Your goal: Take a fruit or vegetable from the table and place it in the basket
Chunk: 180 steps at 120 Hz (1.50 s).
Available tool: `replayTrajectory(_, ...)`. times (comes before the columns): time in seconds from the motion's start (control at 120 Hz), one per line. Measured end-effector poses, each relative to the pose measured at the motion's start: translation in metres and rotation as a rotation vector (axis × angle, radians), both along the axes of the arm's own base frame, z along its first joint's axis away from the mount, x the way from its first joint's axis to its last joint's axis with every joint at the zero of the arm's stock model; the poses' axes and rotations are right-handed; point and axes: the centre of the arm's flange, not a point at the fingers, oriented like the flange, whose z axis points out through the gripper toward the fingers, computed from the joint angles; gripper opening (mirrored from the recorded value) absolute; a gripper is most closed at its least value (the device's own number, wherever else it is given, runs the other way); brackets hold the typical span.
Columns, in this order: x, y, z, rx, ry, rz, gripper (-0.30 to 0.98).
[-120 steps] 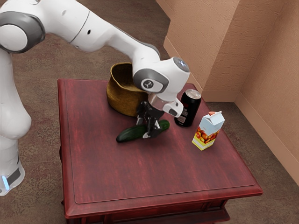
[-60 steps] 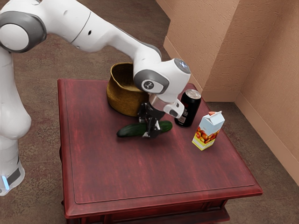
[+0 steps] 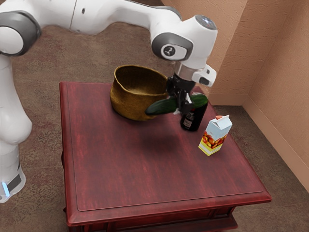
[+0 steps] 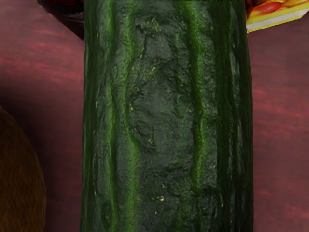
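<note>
Presently the cucumber (image 3: 162, 107) hangs in the air above the table (image 3: 120, 169), clamped near its middle between both fingers of the gripper (image 3: 179, 103), beside the basket (image 3: 132, 103) and in front of the can (image 3: 191, 122). Assessment: firm, stiff, moderately heavy; ridged skin could let it pivot. Mid-length is the correct hold, keeping both ends balanced; moderate pressure should suffice without bruising.

Exterior view: beside arm (image 3: 113, 15), farther back, angled down; wrist view: close, downward; shared: cucumber (image 3: 163, 106), tabletop (image 3: 149, 169).
</note>
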Motion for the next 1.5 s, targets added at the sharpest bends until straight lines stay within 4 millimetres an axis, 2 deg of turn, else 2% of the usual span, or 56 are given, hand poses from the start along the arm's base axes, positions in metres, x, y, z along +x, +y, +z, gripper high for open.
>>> replayTrajectory(0.117, 0.004, -0.005, 0.083, -0.031, -0.102, -0.003, 0.21)
replayTrajectory(0.158, 0.002, -0.006, 0.099, -0.04, -0.116, -0.009, 0.21)
replayTrajectory(0.233, -0.001, -0.009, 0.117, -0.052, -0.125, -0.022, 0.21)
replayTrajectory(0.325, -0.004, -0.012, 0.122, -0.056, -0.108, -0.039, 0.2)
replayTrajectory(0.608, -0.011, -0.013, 0.116, -0.057, -0.031, -0.074, 0.19)
replayTrajectory(0.708, -0.011, -0.003, 0.117, -0.063, -0.021, -0.07, 0.19)
replayTrajectory(0.808, -0.009, 0.015, 0.118, -0.065, -0.017, -0.047, 0.19)
replayTrajectory(0.967, -0.006, 0.064, 0.121, -0.065, -0.018, 0.027, 0.19)
replayTrajectory(1.058, -0.005, 0.105, 0.119, -0.069, -0.014, 0.09, 0.19)
replayTrajectory(1.108, -0.005, 0.134, 0.115, -0.075, -0.008, 0.134, 0.19)
replayTrajectory(1.158, -0.009, 0.176, 0.111, -0.082, -0.004, 0.203, 0.19)
replayTrajectory(1.208, -0.02, 0.235, 0.106, -0.092, 0.0, 0.302, 0.19)
replayTrajectory(1.283, -0.055, 0.335, 0.098, -0.11, 0.003, 0.478, 0.19)
replayTrajectory(1.308, -0.067, 0.359, 0.095, -0.115, 0.003, 0.523, 0.19)
replayTrajectory(1.333, -0.075, 0.375, 0.094, -0.118, 0.003, 0.552, 0.19)
replayTrajectory(1.358, -0.079, 0.382, 0.093, -0.12, 0.003, 0.565, 0.19)
replayTrajectory(1.392, -0.078, 0.381, 0.093, -0.121, 0.004, 0.562, 0.19)
replayTrajectory(1.5, -0.061, 0.351, 0.093, -0.117, 0.007, 0.497, 0.19)
